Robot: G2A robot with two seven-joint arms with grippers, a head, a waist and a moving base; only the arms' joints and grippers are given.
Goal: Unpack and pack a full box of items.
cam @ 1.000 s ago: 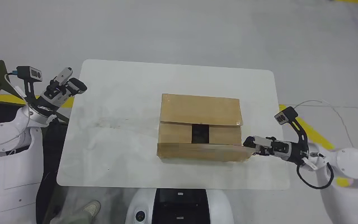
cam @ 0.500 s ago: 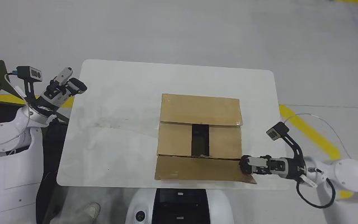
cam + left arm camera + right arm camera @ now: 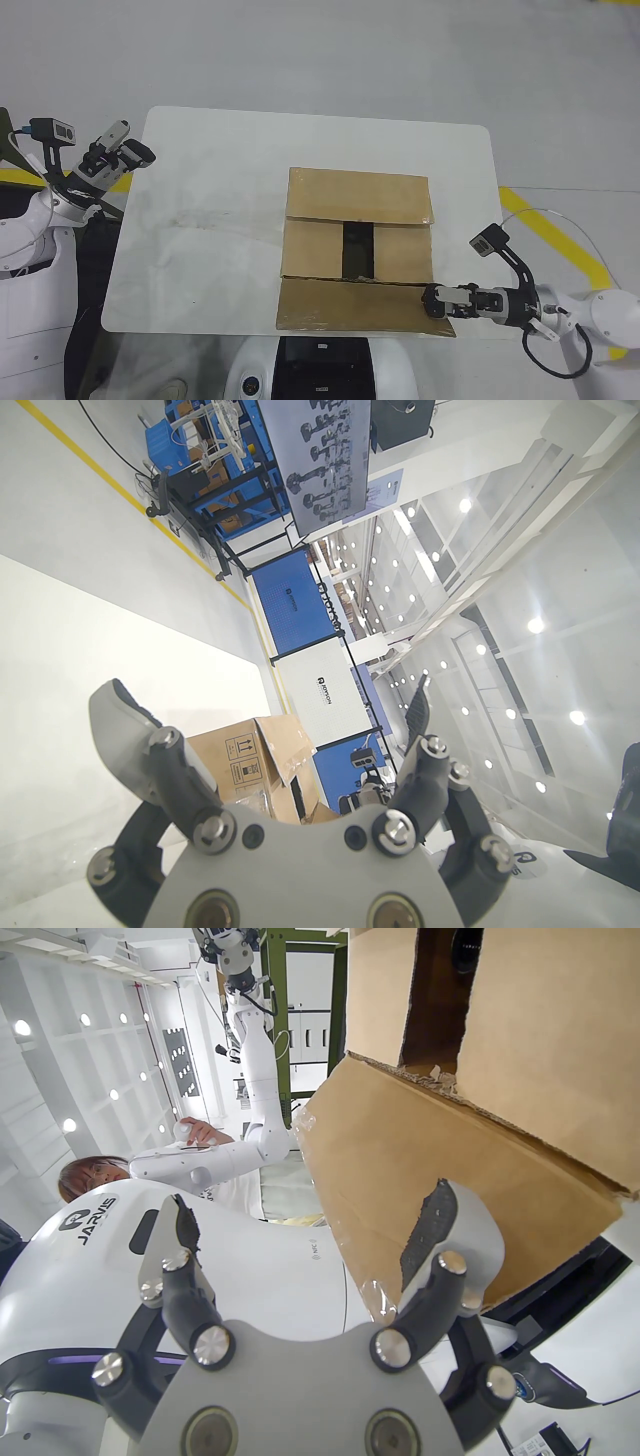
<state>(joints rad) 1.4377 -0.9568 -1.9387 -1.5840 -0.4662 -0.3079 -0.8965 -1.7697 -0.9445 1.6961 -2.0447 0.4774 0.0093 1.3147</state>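
gently, with the right gripper (image 3: 436,301) spread open at 5 o'clock of the box (image 3: 357,196), push the near flap (image 3: 350,306) flat without dragging.

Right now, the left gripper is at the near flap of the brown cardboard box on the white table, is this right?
No: the right gripper is at that flap of the brown cardboard box on the white table; the right wrist view shows it.

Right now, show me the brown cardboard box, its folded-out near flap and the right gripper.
brown cardboard box (image 3: 357,195): top view, on its far flap.
near flap (image 3: 345,305): top view, the flap's middle.
right gripper (image 3: 430,300): top view, between its fingertips, at the flap's corner.
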